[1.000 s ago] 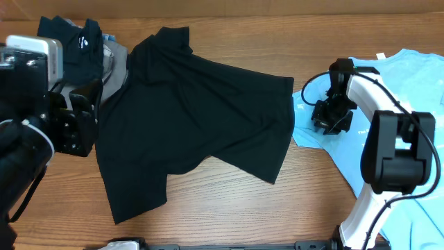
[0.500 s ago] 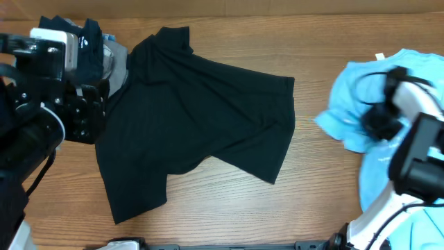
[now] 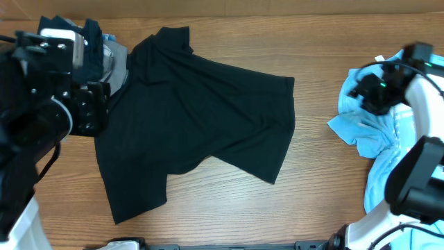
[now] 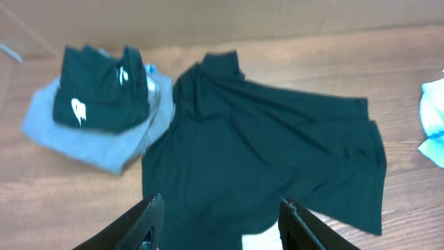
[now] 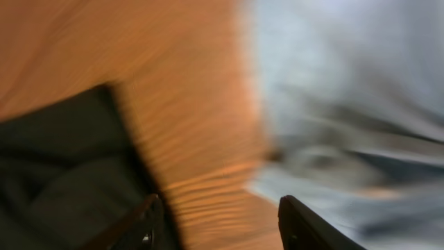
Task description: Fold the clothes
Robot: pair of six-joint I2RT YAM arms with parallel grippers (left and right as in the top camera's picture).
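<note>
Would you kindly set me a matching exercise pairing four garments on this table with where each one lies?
Things:
1 black T-shirt
2 light blue garment
3 grey garment
4 small black logo garment

Places:
A atop another garment
B right side of the table
C spread across the middle
D under another garment, far left

Pairs: 1-C; 2-B; 3-D; 4-A

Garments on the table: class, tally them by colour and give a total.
Black: 2, large T-shirt, smaller logo garment
Grey: 1, folded garment
Light blue: 1, shirt
Total: 4
Blue sliver beside the grey: too small to tell, uncounted.
</note>
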